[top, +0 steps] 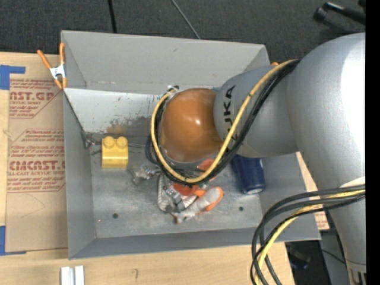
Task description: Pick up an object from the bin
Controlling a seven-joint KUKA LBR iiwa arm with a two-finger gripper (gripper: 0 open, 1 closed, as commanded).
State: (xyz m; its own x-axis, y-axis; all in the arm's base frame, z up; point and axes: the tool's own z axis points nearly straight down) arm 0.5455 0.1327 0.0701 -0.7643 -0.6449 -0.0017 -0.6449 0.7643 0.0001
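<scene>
Orange wrist cover [189, 129] masks the gripper [181, 190], its grip unreadable, over a silver-orange heap [193, 205] between yellow brick [114, 152] and blue can [248, 174].

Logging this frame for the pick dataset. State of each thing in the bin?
yellow brick: studs up, lying flat, left of the arm, apart from it.
blue can: seems on its side, partly under the arm.
orange-and-silver heap: jumbled, just below the orange cover.
</scene>
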